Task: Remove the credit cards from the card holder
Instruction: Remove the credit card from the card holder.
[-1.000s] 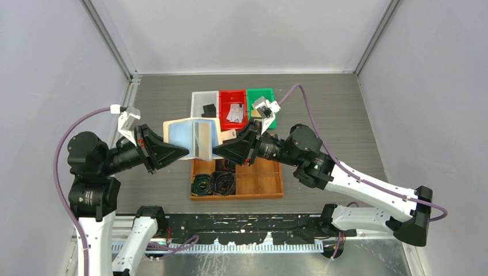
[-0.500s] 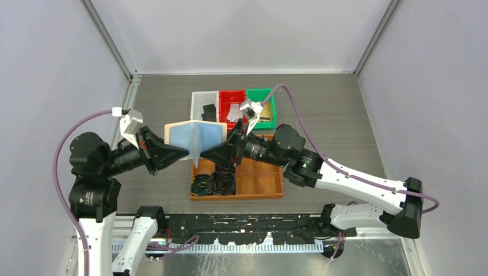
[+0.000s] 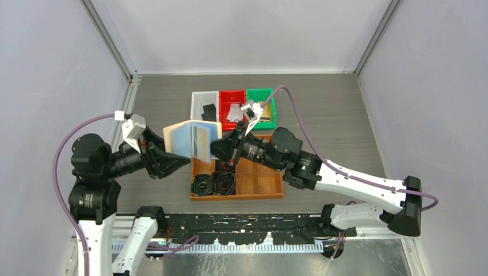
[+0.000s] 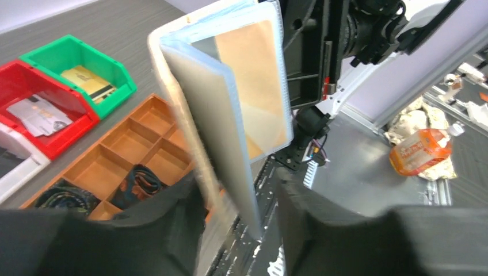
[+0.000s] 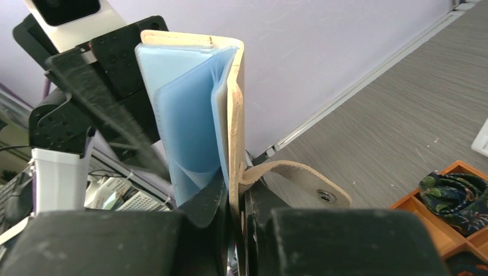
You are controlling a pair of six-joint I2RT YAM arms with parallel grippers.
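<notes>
The tan card holder (image 3: 193,141) hangs open in the air above the table, its pale blue pockets fanned out. My right gripper (image 5: 235,195) is shut on its tan cover (image 5: 236,115) just beside the strap tab (image 5: 311,187). My left gripper (image 4: 239,198) stands open, with a pocket page (image 4: 230,149) loose between its fingers. In the bins lie credit cards: a black one (image 3: 209,109), white ones (image 4: 37,109) and a gold one (image 4: 86,83). A tan patch (image 4: 253,75) shows through one pocket; I cannot tell whether it is a card.
Behind the holder stand a white bin (image 3: 202,99), a red bin (image 3: 232,96) and a green bin (image 3: 262,95). Below it sits a wooden divided tray (image 3: 262,179) with dark rolled-up cloths (image 3: 214,183) in its left cells.
My left gripper has opened and sunk slightly, a pocket page still between its fingers. My right gripper moved in leftward, opened briefly and closed on the cover.
</notes>
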